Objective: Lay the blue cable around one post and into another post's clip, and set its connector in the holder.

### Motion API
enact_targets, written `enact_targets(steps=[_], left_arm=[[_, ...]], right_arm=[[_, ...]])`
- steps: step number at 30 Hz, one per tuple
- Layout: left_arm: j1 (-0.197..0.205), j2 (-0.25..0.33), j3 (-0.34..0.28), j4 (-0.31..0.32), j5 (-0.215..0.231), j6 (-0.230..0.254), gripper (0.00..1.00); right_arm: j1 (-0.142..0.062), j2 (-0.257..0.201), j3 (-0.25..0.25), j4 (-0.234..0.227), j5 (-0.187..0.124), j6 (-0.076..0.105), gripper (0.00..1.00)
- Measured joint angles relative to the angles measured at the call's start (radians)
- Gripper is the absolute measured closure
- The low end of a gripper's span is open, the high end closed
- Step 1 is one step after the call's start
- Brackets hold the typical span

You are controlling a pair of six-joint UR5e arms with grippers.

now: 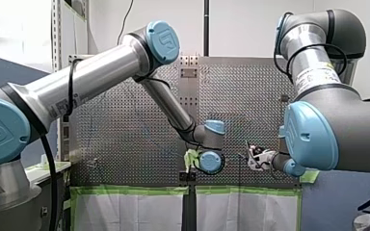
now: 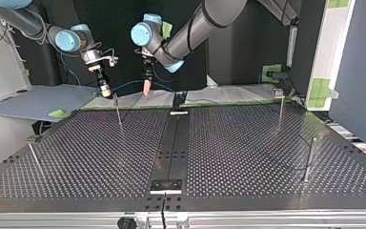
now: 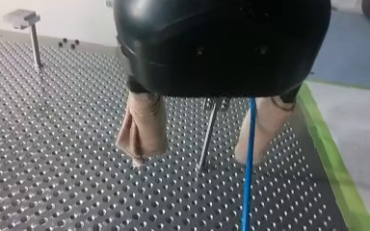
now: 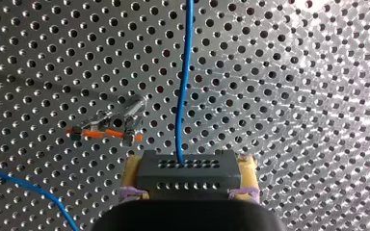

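My right gripper (image 4: 189,166) has its two yellow pads (image 4: 131,168) shut tight on the dark connector (image 4: 192,180). The pads press on both sides of it. The blue cable (image 4: 183,86) comes out of the connector and runs straight away from the gripper, over the table (image 4: 318,96) full of holes.

The thin post (image 4: 108,127) stands near this gripper, off to one side. This view looks down on its top, where a small clip with orange bits sits. The blue cable passes beside the post and does not touch it. It is not in the clip. Another bit of the cable shows on the post's side of the gripper, farther from the connector.

My left gripper (image 3: 192,154) is black with beige pads (image 3: 144,125). Its fingers are wide apart and hold nothing. The thin post (image 3: 207,139) shows through the gap, farther off on the table. The blue cable (image 3: 248,159) hangs just beside one finger, on the side toward the post. I cannot tell if it touches that pad.

In the top view both grippers hang above the far side of the table (image 2: 248,143). My right gripper (image 2: 106,90) is right by the top of the thin post (image 2: 118,112). My left gripper (image 2: 146,88) is on the other side of the post, a little way off. The blue cable (image 2: 128,83) makes a thin line between the two grippers, above the post.
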Motion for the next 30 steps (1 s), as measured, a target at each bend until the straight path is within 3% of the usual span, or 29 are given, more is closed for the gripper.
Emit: enact_targets(steps=[8, 9, 10, 12, 13, 14, 18, 25, 30], left_arm=[[-0.003, -0.004, 0.007, 0.001, 0.006, -0.009, 0.0], [-0.005, -0.003, 0.008, 0.006, 0.003, -0.011, 0.27], [-0.007, -0.003, 0.008, 0.01, 0.0, -0.011, 0.27], [-0.011, -0.003, 0.008, 0.02, -0.013, -0.01, 0.68], [-0.013, -0.003, 0.008, 0.026, -0.019, -0.008, 0.68], [-0.014, -0.003, 0.008, 0.03, -0.024, -0.007, 0.98], [-0.02, -0.003, 0.008, 0.052, -0.048, 0.001, 0.98], [-0.023, -0.003, 0.008, 0.07, -0.041, 0.018, 0.98], [-0.025, -0.004, 0.008, 0.087, -0.024, 0.02, 0.98]], right_arm=[[0.001, 0.0, 0.0, 0.002, 0.002, -0.001, 1.0], [0.001, 0.0, 0.0, 0.003, 0.004, -0.001, 1.0], [0.001, 0.0, 0.0, 0.003, 0.006, -0.001, 1.0], [-0.001, 0.0, 0.0, 0.004, 0.012, 0.0, 1.0], [-0.001, 0.001, 0.0, 0.004, 0.016, 0.0, 1.0], [-0.002, 0.001, 0.0, 0.004, 0.022, 0.0, 1.0], [-0.005, 0.001, 0.0, 0.006, 0.039, 0.003, 1.0], [-0.009, 0.001, 0.0, 0.008, 0.063, 0.008, 1.0], [-0.018, 0.001, 0.0, -0.001, 0.079, 0.033, 1.0]])
